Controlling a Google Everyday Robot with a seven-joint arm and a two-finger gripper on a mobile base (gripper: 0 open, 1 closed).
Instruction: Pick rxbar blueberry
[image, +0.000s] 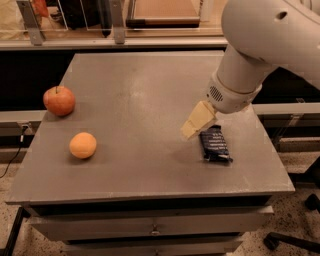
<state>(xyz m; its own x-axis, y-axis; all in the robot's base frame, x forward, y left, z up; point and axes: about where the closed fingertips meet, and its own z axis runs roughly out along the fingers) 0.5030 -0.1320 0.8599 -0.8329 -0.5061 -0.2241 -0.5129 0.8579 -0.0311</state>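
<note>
Scene: A white robot arm (265, 40) is reaching down from the upper right of the camera view over a grey surface (140, 85) that is carrying three small things.
Rxbar blueberry: The rxbar blueberry (215, 144) is lying flat on the surface. It is a dark navy bar in a glossy wrapper with faint pale print, and its long side is pointing away from the camera. The right edge of the surface is running near it, and the front edge is a little farther off.
Gripper: The cream-coloured gripper (192, 127) is hanging just left of the far end of the rxbar blueberry, slanting down and away from the bar. Whether it is open or closed cannot be told. It is not carrying the bar. It is not touching the bar's far corner either.
Arm: The thick white wrist is sitting just above the far end of the rxbar blueberry, showing a small round grille. From there the arm is rising up and to the right.
Orange: An orange (83, 145) is resting well to the left of the rxbar blueberry, about level with it.
Apple: A red apple (59, 100) is standing farther left of the rxbar blueberry than the orange and farther back, stem up.
Drawers: Pale drawer fronts (150, 227) are showing under the surface, below and to the left of the rxbar blueberry.
Background: A rail with metal uprights (117, 22) is running well behind the rxbar blueberry, past the far edge of the surface.
</note>
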